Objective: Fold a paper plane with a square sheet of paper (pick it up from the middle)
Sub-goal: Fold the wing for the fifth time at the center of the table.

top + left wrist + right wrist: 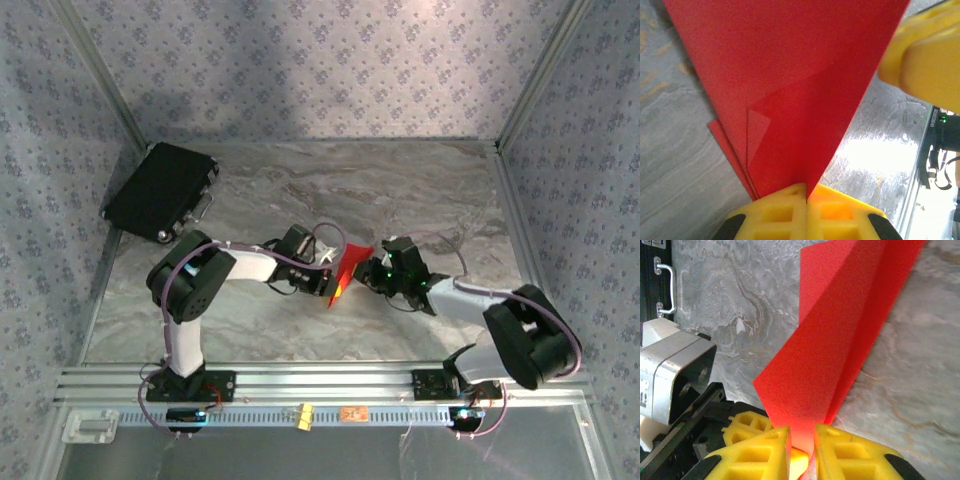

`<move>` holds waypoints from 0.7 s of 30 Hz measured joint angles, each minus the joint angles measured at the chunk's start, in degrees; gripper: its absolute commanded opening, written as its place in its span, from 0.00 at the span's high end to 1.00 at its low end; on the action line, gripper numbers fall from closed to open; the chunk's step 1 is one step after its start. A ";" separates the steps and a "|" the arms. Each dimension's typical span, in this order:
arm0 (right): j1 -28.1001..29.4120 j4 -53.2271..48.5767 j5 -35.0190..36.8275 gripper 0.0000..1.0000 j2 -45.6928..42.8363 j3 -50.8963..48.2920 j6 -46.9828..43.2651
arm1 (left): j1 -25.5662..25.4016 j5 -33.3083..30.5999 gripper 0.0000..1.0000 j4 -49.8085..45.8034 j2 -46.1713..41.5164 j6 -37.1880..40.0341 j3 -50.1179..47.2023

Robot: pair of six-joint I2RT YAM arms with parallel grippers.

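Observation:
The red paper (343, 272) is folded into a narrow pointed shape with layered flaps and stands off the marble table between both grippers. My left gripper (326, 274) is shut on its lower fold; in the left wrist view the yellow jaws meet on the paper (790, 90) at the gripper (806, 192). My right gripper (373, 270) faces it from the right. In the right wrist view the paper (840, 340) runs down into a narrow gap between the parted jaws of that gripper (801, 440). A right finger (925, 55) shows beside the paper.
A black rectangular case (160, 190) lies at the table's back left; its handle (665, 287) shows in the right wrist view. A small orange tag (351, 414) and a yellow piece (304, 418) sit on the front rail. Patterned walls enclose the table.

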 measured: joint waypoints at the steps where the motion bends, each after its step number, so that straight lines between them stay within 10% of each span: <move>1: -0.11 0.98 -0.92 0.83 1.38 0.63 -0.22 | 0.17 0.31 1.00 0.02 0.04 -0.24 -0.09; 21: -3.23 7.19 -9.16 0.82 12.09 4.22 -2.45 | 2.25 4.39 1.00 0.46 1.42 -3.06 0.00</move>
